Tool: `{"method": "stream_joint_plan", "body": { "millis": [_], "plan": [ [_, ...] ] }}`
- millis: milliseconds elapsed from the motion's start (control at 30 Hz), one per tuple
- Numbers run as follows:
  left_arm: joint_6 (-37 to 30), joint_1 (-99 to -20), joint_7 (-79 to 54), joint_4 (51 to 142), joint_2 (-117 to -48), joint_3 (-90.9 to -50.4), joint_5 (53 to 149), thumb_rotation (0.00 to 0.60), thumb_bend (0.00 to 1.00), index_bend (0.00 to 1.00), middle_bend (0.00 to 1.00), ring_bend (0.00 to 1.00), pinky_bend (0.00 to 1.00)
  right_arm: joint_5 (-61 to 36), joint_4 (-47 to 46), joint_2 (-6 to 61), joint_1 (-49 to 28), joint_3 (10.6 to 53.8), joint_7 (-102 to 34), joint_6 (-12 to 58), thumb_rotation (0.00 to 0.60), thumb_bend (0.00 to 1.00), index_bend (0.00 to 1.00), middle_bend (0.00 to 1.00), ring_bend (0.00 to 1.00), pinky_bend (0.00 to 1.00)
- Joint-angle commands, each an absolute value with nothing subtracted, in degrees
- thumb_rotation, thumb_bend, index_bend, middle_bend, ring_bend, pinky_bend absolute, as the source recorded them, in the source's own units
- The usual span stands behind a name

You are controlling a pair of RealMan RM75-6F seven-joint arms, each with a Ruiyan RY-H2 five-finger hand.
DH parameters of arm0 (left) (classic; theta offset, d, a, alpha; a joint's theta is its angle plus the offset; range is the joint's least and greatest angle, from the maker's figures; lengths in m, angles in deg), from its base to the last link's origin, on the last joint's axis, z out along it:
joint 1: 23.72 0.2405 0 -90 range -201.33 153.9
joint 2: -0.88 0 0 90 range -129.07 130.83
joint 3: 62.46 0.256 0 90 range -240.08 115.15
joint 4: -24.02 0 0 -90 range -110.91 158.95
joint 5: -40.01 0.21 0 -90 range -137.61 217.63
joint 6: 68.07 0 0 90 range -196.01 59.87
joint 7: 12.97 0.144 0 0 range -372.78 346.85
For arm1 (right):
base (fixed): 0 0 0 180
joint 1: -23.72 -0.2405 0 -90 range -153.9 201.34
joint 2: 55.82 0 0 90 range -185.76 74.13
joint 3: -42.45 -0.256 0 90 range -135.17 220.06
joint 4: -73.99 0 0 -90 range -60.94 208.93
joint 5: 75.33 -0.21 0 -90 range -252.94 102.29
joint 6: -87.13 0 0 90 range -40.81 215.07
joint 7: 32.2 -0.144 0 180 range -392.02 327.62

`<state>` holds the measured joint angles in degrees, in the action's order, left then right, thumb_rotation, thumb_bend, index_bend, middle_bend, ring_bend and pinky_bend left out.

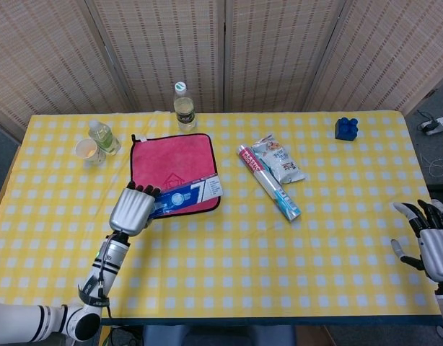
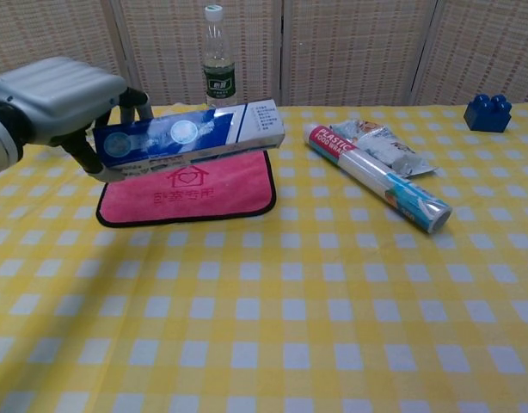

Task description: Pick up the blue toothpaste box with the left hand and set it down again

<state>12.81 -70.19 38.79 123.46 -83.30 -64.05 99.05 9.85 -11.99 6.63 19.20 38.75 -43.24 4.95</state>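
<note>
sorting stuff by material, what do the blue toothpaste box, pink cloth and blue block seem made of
Blue toothpaste box: likely glossy printed cardboard, with sharp folded edges and sheen. Pink cloth: soft fabric, probably microfibre, matte with a dark stitched border. Blue block: apparently hard moulded plastic, with studs on top.

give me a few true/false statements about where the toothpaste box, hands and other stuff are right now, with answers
1. The left hand holds the blue toothpaste box clear of the table. True.
2. The right hand grips the plastic wrap roll. False: it holds nothing, fingers apart, by the table's right edge.
3. The blue block sits on the pink towel. False: it is on the far right of the tablecloth.
4. A paper cup stands beside a small bottle. True.
</note>
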Motion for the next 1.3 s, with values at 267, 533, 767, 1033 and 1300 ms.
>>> {"method": "stream_joint_plan", "body": {
  "millis": [267, 533, 767, 1033, 1300],
  "plan": [
    [19.7, -65.8, 51.8, 123.2, -79.1, -59.3, 110.3, 0.600, 0.20, 0.47, 0.60, 0.50, 0.32, 9.8, -12.2, 6.4, 19.2, 38.8, -43.0, 4.9, 0.600, 0.32, 0.15, 0.17, 0.04, 0.06],
    [20.5, -64.0, 64.1, 124.3, -77.9, -57.7, 113.1, 0.600, 0.20, 0.44, 0.60, 0.49, 0.26, 9.7, -12.5, 6.4, 19.0, 38.8, -42.7, 5.2, 0.600, 0.32, 0.15, 0.17, 0.04, 0.06],
    [19.7, -63.1, 68.9, 125.8, -76.8, -57.7, 116.8, 0.600, 0.20, 0.43, 0.59, 0.49, 0.25, 9.7, -12.9, 6.4, 18.9, 38.8, -42.3, 5.2, 0.600, 0.32, 0.16, 0.17, 0.04, 0.06],
    [16.5, -62.3, 80.2, 129.8, -76.1, -57.0, 115.3, 0.600, 0.20, 0.43, 0.59, 0.46, 0.19, 9.7, -12.8, 6.5, 18.8, 38.8, -42.5, 5.4, 0.600, 0.32, 0.16, 0.17, 0.04, 0.06],
    [15.9, -61.3, 79.7, 131.6, -75.8, -58.8, 115.8, 0.600, 0.20, 0.43, 0.59, 0.46, 0.18, 9.5, -12.3, 6.6, 19.0, 38.8, -43.0, 5.2, 0.600, 0.32, 0.16, 0.17, 0.04, 0.07]
  ]
}}
